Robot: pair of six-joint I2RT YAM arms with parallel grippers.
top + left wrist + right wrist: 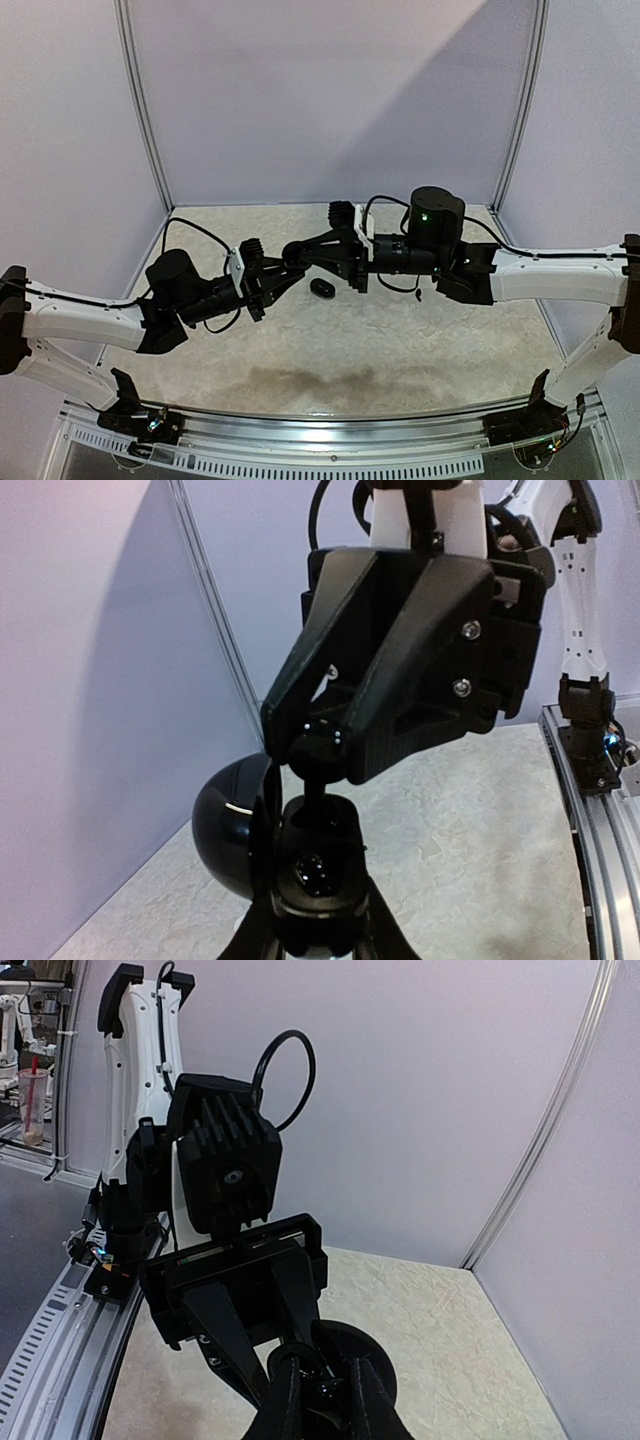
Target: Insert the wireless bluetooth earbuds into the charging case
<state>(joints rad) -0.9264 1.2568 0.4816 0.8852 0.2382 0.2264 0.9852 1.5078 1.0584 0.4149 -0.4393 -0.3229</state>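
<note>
My left gripper (318,915) is shut on a glossy black charging case (345,830), held up above the table with its round lid (225,815) swung open to the back. One black earbud (318,872) sits in the case's nearer slot. My right gripper (316,752) comes in from the right, shut on a second black earbud (318,780) whose stem reaches into the farther slot. In the right wrist view this gripper (328,1392) pinches the bud just over the case lid (365,1355). From above, the left gripper (283,283) and the right gripper (297,251) meet tip to tip at mid-table.
A small black oval object (322,288) lies on the beige mat just right of the meeting grippers. A tiny dark piece (418,295) lies under the right arm. White walls enclose the mat on three sides; a metal rail (330,440) runs along the near edge.
</note>
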